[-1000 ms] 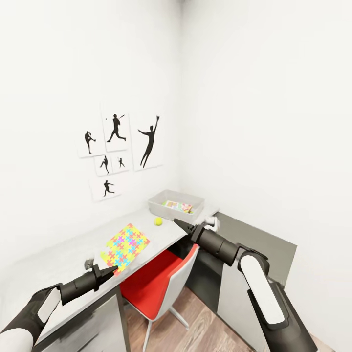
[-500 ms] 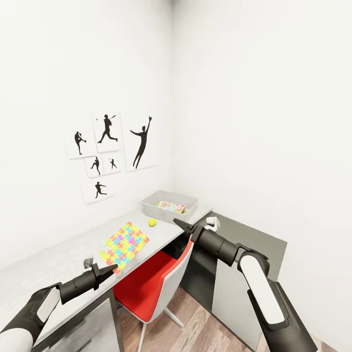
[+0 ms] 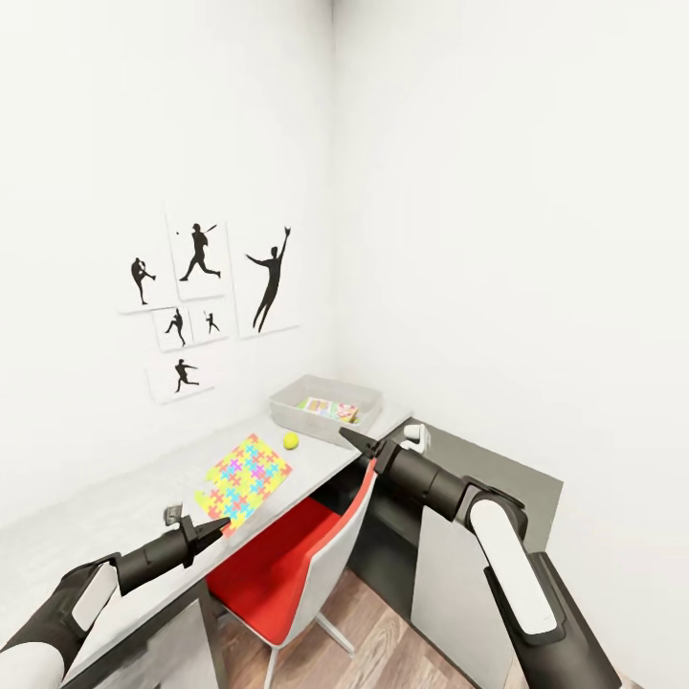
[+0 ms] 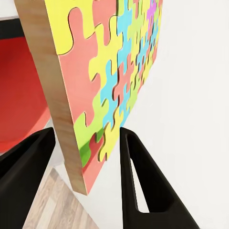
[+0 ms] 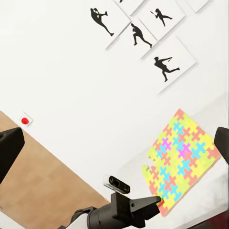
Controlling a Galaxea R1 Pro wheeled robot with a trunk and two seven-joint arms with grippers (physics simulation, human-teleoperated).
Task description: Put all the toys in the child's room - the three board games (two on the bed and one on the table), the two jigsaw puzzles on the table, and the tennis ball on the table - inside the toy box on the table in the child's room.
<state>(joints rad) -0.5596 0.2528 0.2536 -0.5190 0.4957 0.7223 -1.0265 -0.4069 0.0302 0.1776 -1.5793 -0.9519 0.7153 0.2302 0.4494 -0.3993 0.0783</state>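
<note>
One jigsaw puzzle (image 3: 244,478), a colourful mosaic square, is held up off the pale table (image 3: 124,522). Its near corner (image 4: 90,143) is held in my left gripper (image 3: 218,524), with its fingers (image 4: 143,186) either side of that corner. The tennis ball (image 3: 290,440) rests on the table between the puzzle and the light grey toy box (image 3: 287,407). Flat colourful things (image 3: 330,410) lie in the box; I cannot tell which toys they are. My right gripper (image 3: 346,436) is open and hovers off the table's edge, near the ball. The bed is out of view.
A red chair (image 3: 277,574) is tucked under the table below my arms. A lower dark grey unit (image 3: 488,469) stands at the right against the white wall. Black sports silhouettes (image 3: 201,287) hang above the table. Wood floor (image 3: 383,641) shows below.
The whole picture has shifted, so the camera has moved: table, box and wall pictures slid left. Both arms hold the same pose, and nothing was taken or released.
</note>
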